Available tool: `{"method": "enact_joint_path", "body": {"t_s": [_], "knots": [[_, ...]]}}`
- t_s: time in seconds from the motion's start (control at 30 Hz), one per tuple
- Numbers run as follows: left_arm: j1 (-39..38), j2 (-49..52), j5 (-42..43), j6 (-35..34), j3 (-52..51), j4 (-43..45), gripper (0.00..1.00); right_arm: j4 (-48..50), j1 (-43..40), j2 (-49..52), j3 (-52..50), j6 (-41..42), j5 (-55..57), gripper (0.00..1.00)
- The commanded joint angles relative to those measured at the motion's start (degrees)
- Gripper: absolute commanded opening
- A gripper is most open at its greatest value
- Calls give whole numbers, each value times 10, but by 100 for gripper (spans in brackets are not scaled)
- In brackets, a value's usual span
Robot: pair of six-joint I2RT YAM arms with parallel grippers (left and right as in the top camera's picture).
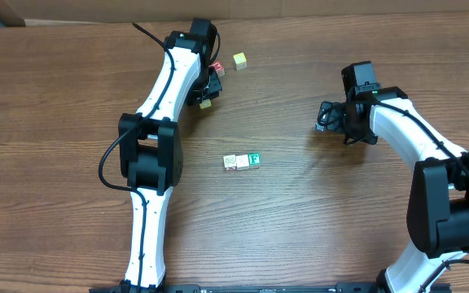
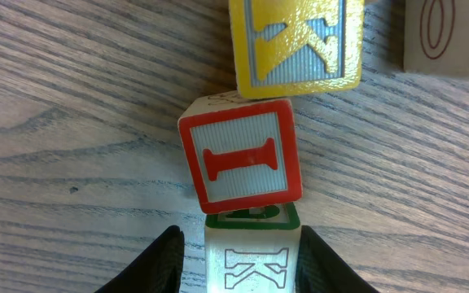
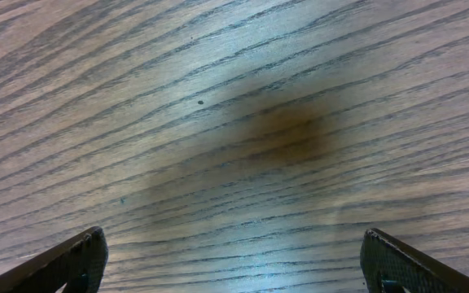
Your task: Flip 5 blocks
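1. Surface: wood-grain table (image 1: 316, 212), brown with dark grain lines. A plain brown panel (image 1: 300, 8) stands along its far edge. Nothing more of the room shows.
2. The right wrist view shows bare wood with a darker brownish blotch (image 3: 295, 130) in the grain.
3. The left gripper (image 2: 238, 240) is at the far left-centre of the table, jaws set narrow. The pale K block (image 2: 251, 264), which has a green edge, sits between the fingers (image 2: 157, 264). The right finger looks to be against it, and a thin strip shows on the other side. I cannot tell whether it is clamped.
4. Just beyond it is the red-and-white I block (image 2: 243, 159), slightly skewed and touching or nearly touching the pale K block.
5. Past that, the yellow K block (image 2: 295, 41) lies close against the I block's far corner. A pale block with a red oval (image 2: 438, 37) lies to its right, apart from it.
6. Overhead, a lone yellow block (image 1: 239, 59) and a red block (image 1: 216, 68) lie near the left wrist.
7. At table centre there is a tight row of three: two pale blocks (image 1: 230, 163) and (image 1: 242, 162), then the green-faced block (image 1: 254, 159) at the right end.
8. The right gripper (image 3: 234, 256) is on the right side, well apart from all the blocks, jaws spread wide with nothing between them.
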Motion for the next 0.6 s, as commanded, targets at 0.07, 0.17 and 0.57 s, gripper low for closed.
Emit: {"method": "enact_joint_path", "body": {"t_s": [0.07, 0.17, 0.57], "knots": [[-3, -1, -4, 7, -7, 2, 36, 3, -1, -17, 8, -2, 6, 100], [-3, -1, -5, 7, -12, 4, 34, 3, -1, -17, 8, -2, 6, 100], [-2, -2, -3, 31, -9, 14, 20, 3, -1, -17, 8, -2, 6, 100]]}}
